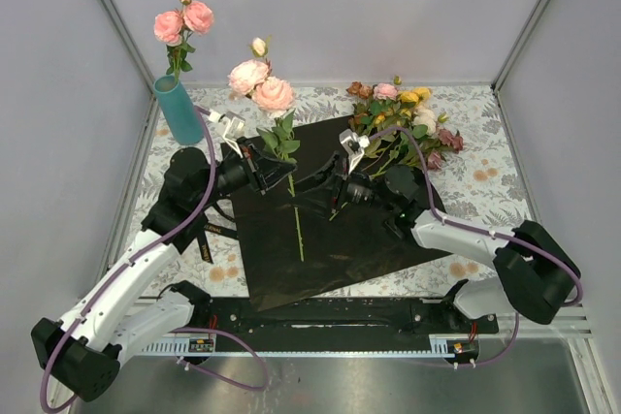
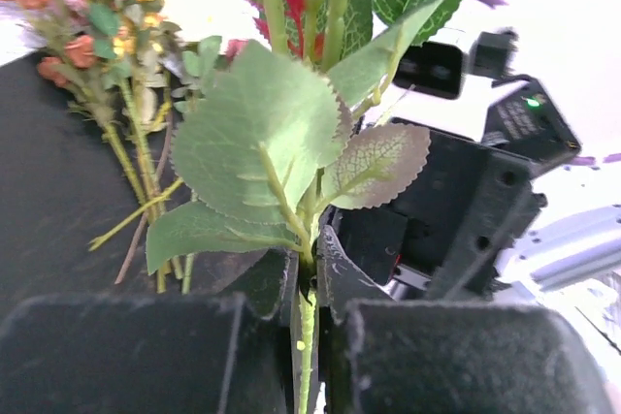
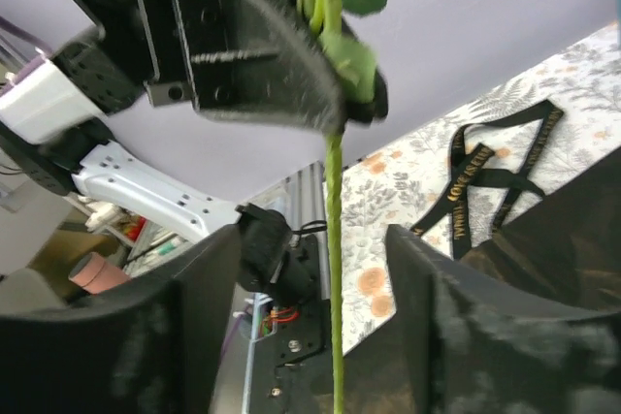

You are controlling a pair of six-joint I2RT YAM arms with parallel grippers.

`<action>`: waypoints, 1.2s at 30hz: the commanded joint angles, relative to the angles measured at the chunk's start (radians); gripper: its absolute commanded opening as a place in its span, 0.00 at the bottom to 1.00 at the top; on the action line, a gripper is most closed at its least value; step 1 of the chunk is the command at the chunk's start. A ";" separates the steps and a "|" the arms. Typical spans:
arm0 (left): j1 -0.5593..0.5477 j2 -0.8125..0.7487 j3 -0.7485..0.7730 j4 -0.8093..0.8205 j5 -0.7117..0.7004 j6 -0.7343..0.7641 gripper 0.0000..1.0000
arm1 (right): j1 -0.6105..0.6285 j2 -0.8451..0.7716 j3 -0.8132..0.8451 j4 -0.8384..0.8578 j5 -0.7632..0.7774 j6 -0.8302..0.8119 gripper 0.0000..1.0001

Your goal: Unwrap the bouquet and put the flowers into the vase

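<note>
Pink rose stem point(image 1: 296, 220): upright above black paper point(image 1: 340, 249), clamped in left end effector point(image 2: 309, 336), seemingly for transfer; right end effector point(image 3: 330, 298) parted either side, not gripping. Vase point(image 1: 179, 111): far left, holding two open roses and a bud.

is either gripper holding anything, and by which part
The left gripper is shut on the green stem of the pink rose spray, just below its leaves. The right gripper stands open around that stem, holding nothing.

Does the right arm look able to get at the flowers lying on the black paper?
Probably yes: the flowers lie close behind the right gripper, whose jaws stand open; nothing lies between.
</note>
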 commanded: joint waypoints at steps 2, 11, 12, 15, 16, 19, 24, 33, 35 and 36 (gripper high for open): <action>0.000 -0.022 0.110 -0.073 -0.276 0.200 0.00 | 0.007 -0.118 -0.070 -0.034 0.133 -0.071 0.96; 0.005 0.023 0.131 0.319 -0.928 0.723 0.00 | 0.007 -0.313 -0.138 -0.193 0.207 -0.183 1.00; 0.012 0.053 0.158 0.359 -0.973 0.783 0.00 | 0.007 -0.329 -0.144 -0.212 0.216 -0.197 1.00; 0.067 0.168 0.270 0.421 -1.056 0.873 0.00 | 0.007 -0.362 -0.156 -0.238 0.237 -0.220 0.99; 0.097 0.197 0.293 0.445 -1.064 0.879 0.00 | 0.006 -0.368 -0.158 -0.243 0.242 -0.228 0.99; 0.189 0.294 0.367 0.510 -1.038 0.851 0.00 | 0.007 -0.376 -0.153 -0.267 0.250 -0.249 0.99; 0.304 0.423 0.476 0.545 -0.981 0.839 0.00 | 0.007 -0.379 -0.150 -0.273 0.247 -0.260 0.99; 0.417 0.572 0.510 0.754 -0.880 0.885 0.00 | 0.007 -0.307 -0.133 -0.195 0.210 -0.205 0.99; 0.431 0.595 0.530 0.753 -0.852 0.882 0.00 | 0.007 -0.291 -0.132 -0.188 0.207 -0.203 1.00; 0.436 0.606 0.541 0.752 -0.838 0.882 0.00 | 0.007 -0.284 -0.130 -0.183 0.210 -0.203 0.99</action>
